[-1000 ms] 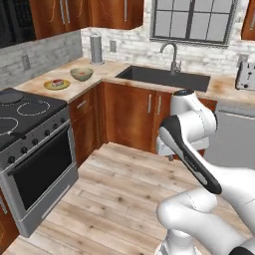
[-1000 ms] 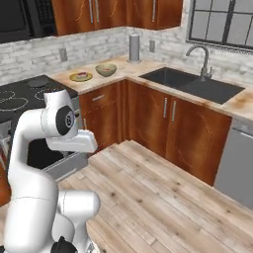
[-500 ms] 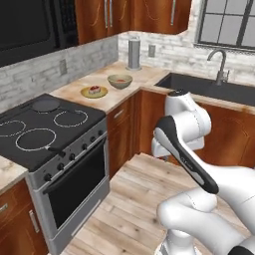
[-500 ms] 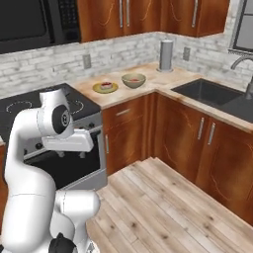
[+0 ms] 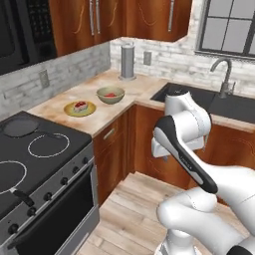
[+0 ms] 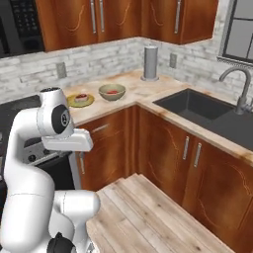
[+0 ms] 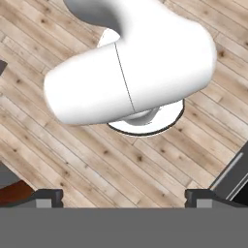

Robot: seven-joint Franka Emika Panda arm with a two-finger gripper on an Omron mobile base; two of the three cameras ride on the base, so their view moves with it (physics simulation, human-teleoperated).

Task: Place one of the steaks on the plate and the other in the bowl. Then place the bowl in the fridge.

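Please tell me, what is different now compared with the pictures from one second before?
Only the base moved: it turned left, so the whole scene slid right in both base views. The bowl and plate, each with a steak, stayed on the counter. The gripper stayed open and empty.

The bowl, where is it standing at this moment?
The bowl stands on the counter left of the sink, between the yellow plate and the grey canister. In both base views a red steak lies inside it.
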